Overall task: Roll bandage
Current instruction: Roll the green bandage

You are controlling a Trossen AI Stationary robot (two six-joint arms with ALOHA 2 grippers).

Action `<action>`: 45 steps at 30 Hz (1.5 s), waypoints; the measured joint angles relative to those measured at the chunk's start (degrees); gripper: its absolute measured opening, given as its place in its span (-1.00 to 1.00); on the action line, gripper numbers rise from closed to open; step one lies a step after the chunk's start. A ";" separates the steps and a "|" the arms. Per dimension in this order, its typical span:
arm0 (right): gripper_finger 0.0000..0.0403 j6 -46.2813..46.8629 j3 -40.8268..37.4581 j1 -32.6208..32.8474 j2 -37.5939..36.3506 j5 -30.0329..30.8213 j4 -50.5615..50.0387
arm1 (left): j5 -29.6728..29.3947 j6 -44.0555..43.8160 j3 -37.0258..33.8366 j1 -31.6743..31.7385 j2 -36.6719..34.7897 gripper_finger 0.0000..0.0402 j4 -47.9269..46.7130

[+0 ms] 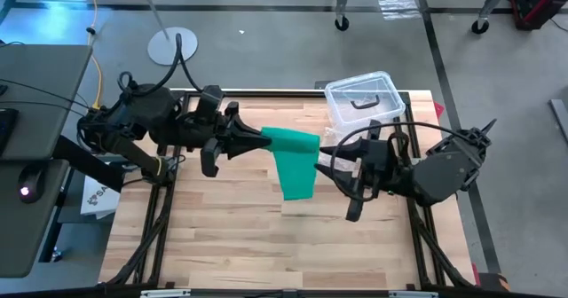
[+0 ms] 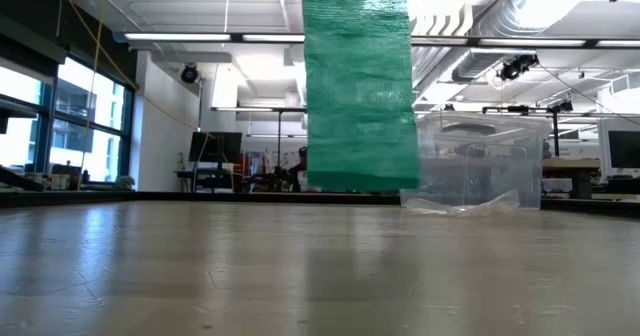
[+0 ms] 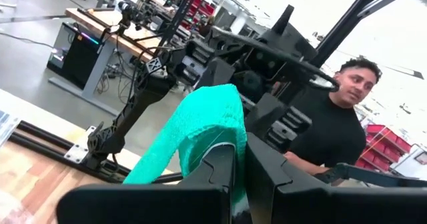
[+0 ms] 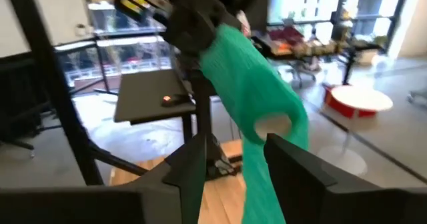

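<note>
High view shows the wooden tabletop [image 1: 222, 236] with the green bandage [image 1: 297, 160] held above its centre, one end clenched in the left gripper [image 1: 264, 139] at nine o'clock of the strip, the loose length draping toward six o'clock. At three o'clock the right gripper [image 1: 327, 152] sits just beside the bandage, its fingers parted around the fabric in its own wrist view; whether they pinch it cannot be told, and if not, the free end may swing or twist and spoil a roll. A clear plastic box [image 1: 362, 100] stands at one o'clock, while the low view cuts off the strip's upper part.
</note>
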 joint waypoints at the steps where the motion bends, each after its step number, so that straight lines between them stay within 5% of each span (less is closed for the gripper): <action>1: -0.26 -0.98 0.00 -0.15 0.07 -0.67 0.90 | 0.01 -0.19 0.00 0.00 0.01 -0.95 -0.02; 16: -0.32 -5.46 0.07 -4.84 1.45 -8.99 9.21 | 2.05 -0.92 0.06 0.01 0.09 -0.90 2.98; 28: -0.94 -8.38 0.04 -4.78 1.56 -11.95 9.68 | 3.33 -1.48 0.04 0.04 0.28 -0.12 2.89; 33: -0.94 -8.93 0.04 -4.82 1.56 -12.21 9.72 | 4.70 0.51 0.02 0.23 0.12 0.14 3.35; 45: -0.98 -8.68 -0.02 -4.95 1.74 -12.94 12.47 | 5.57 16.40 -0.11 -0.04 -3.69 0.21 -0.74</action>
